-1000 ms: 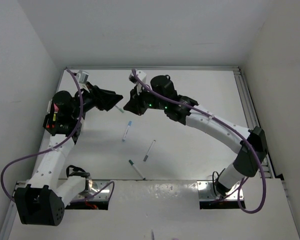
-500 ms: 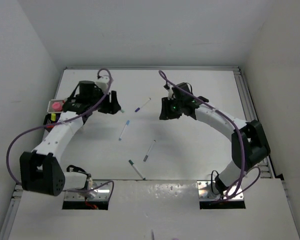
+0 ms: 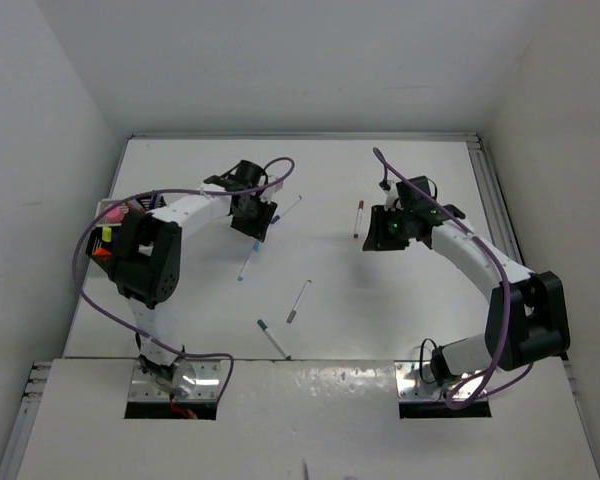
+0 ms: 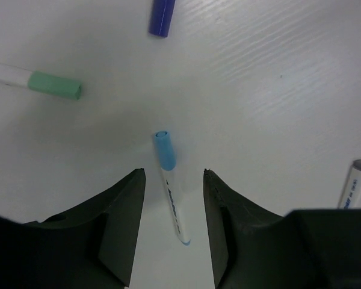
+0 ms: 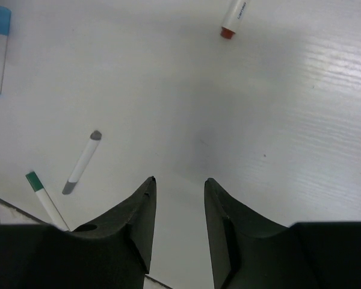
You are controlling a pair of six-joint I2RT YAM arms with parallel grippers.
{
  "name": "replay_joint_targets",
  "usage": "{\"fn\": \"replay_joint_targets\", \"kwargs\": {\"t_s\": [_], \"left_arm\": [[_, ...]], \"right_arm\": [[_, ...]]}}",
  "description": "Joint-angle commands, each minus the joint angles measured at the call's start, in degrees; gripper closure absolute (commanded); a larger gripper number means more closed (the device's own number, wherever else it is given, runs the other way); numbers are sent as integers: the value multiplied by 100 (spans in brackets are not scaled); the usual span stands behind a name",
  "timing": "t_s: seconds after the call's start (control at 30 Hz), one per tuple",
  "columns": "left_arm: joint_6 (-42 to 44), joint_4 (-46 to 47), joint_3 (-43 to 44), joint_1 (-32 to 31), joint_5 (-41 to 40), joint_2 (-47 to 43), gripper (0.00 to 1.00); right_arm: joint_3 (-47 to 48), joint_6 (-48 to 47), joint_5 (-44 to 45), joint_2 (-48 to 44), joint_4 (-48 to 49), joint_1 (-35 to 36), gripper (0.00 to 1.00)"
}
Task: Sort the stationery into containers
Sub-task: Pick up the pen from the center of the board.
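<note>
A: What is seen on the white table [image 3: 410,320]?

B: Both arms are stretched over its upper half. The left gripper [image 4: 172,174] is held open, and a light-blue-capped pen [image 4: 172,192] lies untouched between its fingers, at the lower centre of the left wrist view.

A: And the right gripper [image 5: 179,180]?

B: It is parted too, and nothing is gripped. A grey-capped pen [image 5: 82,161] and a green-capped pen [image 5: 41,194] are seen at lower left, and a red-capped pen [image 5: 234,17] at the top.

Six thin white pens lie flat and apart on the white desk [image 3: 410,300]: light-blue-capped pen [image 3: 246,262], dark-blue-capped pen [image 3: 286,207], red-capped pen [image 3: 359,217], grey-capped pen [image 3: 298,301], green-capped pen [image 3: 273,340] and light-green-capped pen. At the left edge, a black mesh holder [image 3: 94,242], partly hidden, shows a yellow highlighter [image 3: 105,236].
</note>
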Motion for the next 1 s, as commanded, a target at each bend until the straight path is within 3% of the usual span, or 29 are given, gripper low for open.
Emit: {"fn": "replay_joint_targets", "kwargs": {"t_s": [0.0,0.53,0.73,0.77,0.87,0.97], "left_arm": [[-88,-291,390,-120,-524,293,52],[-44,-450,672,-313,-912,1348,58],[18,-380,497,-287,-727,1349,83],[35,-388,488,-270,-553,1235,90],[35,-117,313,-138,387,536,99],[-96,419,75,73,1459,-571,100]], "right_arm": [[-65,-86,-239,-195,-66,-107,64],[-135,-24,-423,-169,-162,-327,68],[-100,-51,-432,-186,-189,-353,70],[-91,-77,-441,-195,-180,-344,71],[-21,-147,-441,-239,-250,-257,71],[-21,-331,-406,-335,-233,-38,72]]}}
